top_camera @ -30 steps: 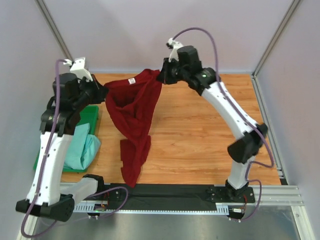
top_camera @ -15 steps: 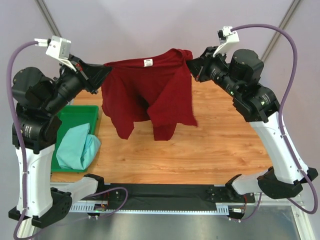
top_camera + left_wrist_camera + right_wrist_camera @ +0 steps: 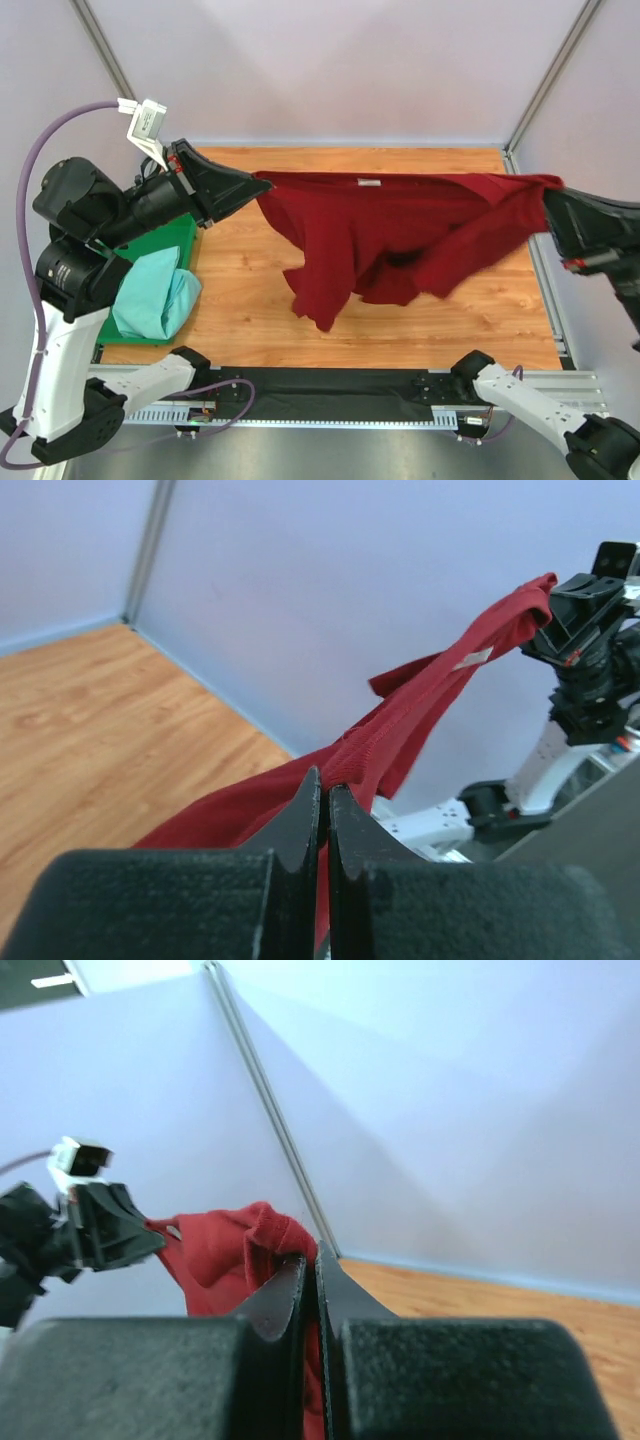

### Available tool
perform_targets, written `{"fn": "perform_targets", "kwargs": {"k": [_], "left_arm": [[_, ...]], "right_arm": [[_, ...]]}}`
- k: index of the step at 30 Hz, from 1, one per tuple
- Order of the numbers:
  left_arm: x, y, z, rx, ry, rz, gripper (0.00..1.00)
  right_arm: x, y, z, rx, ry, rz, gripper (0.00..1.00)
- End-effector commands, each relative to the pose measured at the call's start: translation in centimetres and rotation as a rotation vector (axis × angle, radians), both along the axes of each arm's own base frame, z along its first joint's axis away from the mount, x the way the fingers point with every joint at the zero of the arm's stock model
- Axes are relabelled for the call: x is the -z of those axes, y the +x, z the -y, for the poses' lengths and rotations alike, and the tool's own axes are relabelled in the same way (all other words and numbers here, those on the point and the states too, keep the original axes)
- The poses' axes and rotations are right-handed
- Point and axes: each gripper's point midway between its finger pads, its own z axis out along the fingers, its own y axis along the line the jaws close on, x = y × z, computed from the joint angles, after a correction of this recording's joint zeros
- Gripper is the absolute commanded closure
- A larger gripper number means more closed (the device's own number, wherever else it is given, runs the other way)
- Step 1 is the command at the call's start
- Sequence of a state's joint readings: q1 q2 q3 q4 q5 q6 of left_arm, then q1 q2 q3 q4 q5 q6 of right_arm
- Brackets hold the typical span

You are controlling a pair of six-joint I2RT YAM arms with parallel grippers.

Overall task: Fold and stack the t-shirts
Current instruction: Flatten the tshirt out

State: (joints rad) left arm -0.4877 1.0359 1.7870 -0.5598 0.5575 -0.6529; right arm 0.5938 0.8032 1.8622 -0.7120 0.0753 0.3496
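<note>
The left gripper and right gripper each pinch a shoulder of the maroon t-shirt, stretched between them with its long axis left to right, collar edge taut on top, body drooping toward the tabletop; the mint t-shirt lies bunched below the left gripper

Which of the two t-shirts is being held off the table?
The maroon t-shirt, stretched in the air between the left gripper and right gripper; the mint t-shirt lies crumpled on the green tray, untouched.
</note>
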Motion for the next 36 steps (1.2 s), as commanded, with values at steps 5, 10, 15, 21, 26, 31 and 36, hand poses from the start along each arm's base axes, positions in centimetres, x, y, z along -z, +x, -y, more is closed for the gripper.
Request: {"fn": "perform_targets", "kwargs": {"k": [5, 10, 15, 21, 26, 31, 36], "left_arm": [[0.2, 0.3, -1.1, -0.083, -0.025, -0.115, 1.0], [8.2, 7.9, -2.1, -0.366, 0.123, -0.342, 1.0], [22.7, 14.9, -9.8, -0.878, 0.449, -0.637, 1.0], [37.0, 15.8, -16.8, -0.988, 0.892, -0.855, 0.55], [35.6, 14.0, -17.1, -0.927, 0.919, -0.737, 0.36], [35.2, 11.7, -12.7, -0.674, 0.865, -0.696, 0.36], [38.8, 9.7, -9.9, -0.514, 0.835, -0.722, 0.39]], "right_arm": [[0.8, 6.5, -2.8, 0.066, -0.008, -0.087, 1.0], [4.3, 19.7, -11.4, 0.065, -0.141, -0.118, 1.0], [17.3, 38.5, -18.1, 0.022, -0.25, -0.367, 0.88], [32.0, 40.1, -17.5, 0.048, -0.401, -0.923, 0.45], [37.1, 28.5, -12.2, 0.147, -0.547, -1.092, 0.37], [44.0, 17.5, -6.0, 0.291, -0.553, -1.357, 0.31], [46.3, 12.1, -4.8, 0.343, -0.379, -1.449, 0.32]]}}
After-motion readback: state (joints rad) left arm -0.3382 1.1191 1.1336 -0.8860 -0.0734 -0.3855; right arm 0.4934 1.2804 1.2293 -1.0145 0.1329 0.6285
